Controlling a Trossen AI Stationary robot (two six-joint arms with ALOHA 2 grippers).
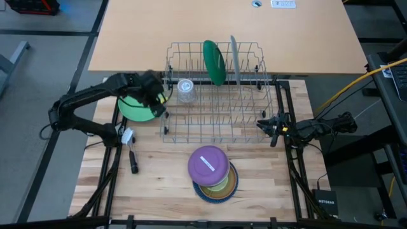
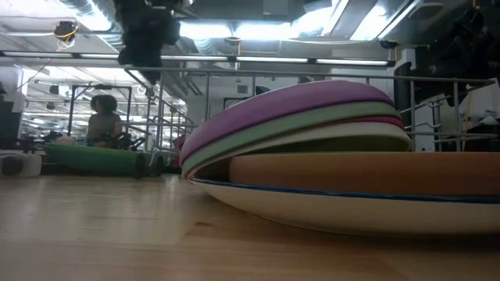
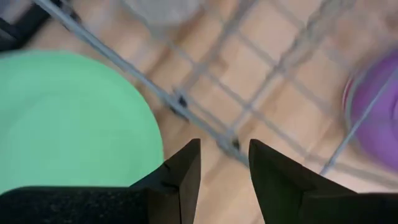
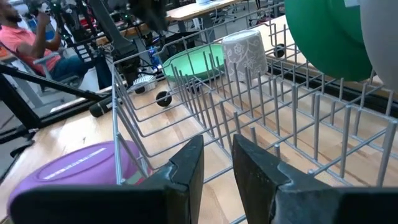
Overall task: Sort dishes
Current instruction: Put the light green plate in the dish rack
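Note:
A light green dish (image 1: 133, 109) lies on the table left of the wire rack (image 1: 166, 83); it also shows in the left wrist view (image 3: 68, 112). My left gripper (image 1: 159, 102) hovers open and empty above the rack's left edge wire (image 3: 180, 102), beside that dish. A dark green plate (image 1: 213, 62) and a grey plate (image 1: 233, 58) stand on edge in the rack. A stack of dishes with a purple one on top (image 1: 208, 162) sits at the table's near middle. My right gripper (image 1: 262, 124) is open and empty at the rack's right side (image 4: 124, 106).
A clear cup (image 1: 186, 89) stands in the rack's left part. A black pen-like object (image 1: 133, 162) and a small white thing (image 1: 127, 135) lie near the left arm's base. A second table (image 1: 222, 25) adjoins the far edge. A person (image 4: 25, 37) sits beyond the table.

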